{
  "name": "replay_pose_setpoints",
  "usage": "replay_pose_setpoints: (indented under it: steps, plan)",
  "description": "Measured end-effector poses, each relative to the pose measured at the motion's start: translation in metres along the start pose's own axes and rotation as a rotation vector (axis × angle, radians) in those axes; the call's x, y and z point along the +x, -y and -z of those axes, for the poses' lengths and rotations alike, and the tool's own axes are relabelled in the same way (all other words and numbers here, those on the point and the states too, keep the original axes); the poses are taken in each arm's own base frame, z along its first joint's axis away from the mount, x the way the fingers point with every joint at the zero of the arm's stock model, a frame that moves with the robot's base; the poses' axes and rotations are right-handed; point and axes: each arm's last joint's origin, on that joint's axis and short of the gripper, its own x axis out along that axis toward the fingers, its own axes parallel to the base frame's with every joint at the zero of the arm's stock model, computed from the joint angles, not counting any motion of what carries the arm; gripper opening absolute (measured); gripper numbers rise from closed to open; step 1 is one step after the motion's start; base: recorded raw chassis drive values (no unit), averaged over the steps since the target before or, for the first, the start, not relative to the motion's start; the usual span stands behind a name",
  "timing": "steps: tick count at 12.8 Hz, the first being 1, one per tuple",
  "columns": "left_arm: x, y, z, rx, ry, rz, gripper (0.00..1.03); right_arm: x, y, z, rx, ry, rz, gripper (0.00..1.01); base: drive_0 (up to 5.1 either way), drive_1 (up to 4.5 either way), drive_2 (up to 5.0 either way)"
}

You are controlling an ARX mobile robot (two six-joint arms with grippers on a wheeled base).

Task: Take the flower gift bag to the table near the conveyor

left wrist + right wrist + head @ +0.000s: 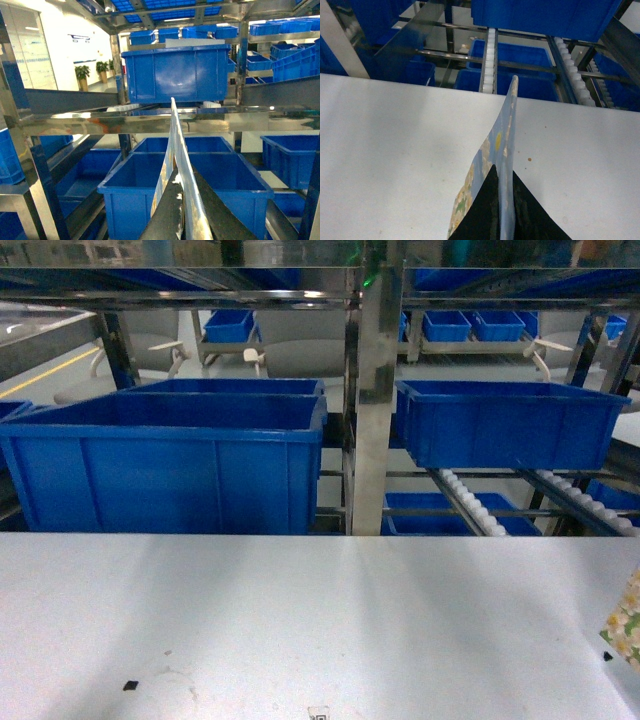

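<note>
The thin, flat paper gift bag with a pale blue ground and yellow-green flower print (495, 165) stands on edge between the dark fingers of the right pincer (501, 210), which are closed on its lower part. Its long axis runs straight ahead of the pincer, toward the sloping track of small white rollers in a shiny steel frame (491, 60). In the head view only a flowered corner (626, 625) shows, at the far right edge. The right arm is therefore the carrying arm.

The left pincer (181, 212) is likewise clamped on a thin pale sheet (174, 150) seen edge-on — its identity cannot be told. Ahead of and below that pincer lie open blue plastic bins (185, 170) in the steel rack.

Below the right pincer spreads the wide, matte, pale grey-white surface (395, 145), bearing a small black speck (129, 685) and a square code sticker (318, 712) at its near edge. Whether the bag's lower edge touches the surface cannot be told. Judged from this, the placing step is at hand — lowering and release would leave the bag near the rollers. A bag this thin will probably tip flat once freed.
</note>
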Motion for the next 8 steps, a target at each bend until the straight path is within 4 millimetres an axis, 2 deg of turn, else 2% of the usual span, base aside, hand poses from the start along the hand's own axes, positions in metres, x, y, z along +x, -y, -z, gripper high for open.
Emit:
replay_pose_setpoints:
  steps: [6, 8]
  plan:
    - [0.0, 0.0, 0.0, 0.0, 0.001, 0.0, 0.02, 0.023, -0.003, 0.014, -0.031, -0.032, -0.044, 0.03, 0.0, 0.0, 0.0]
    - [0.0, 0.0, 0.0, 0.0, 0.001, 0.0, 0.02, 0.03, 0.004, 0.018, -0.033, -0.05, -0.044, 0.03, 0.0, 0.0, 0.0]
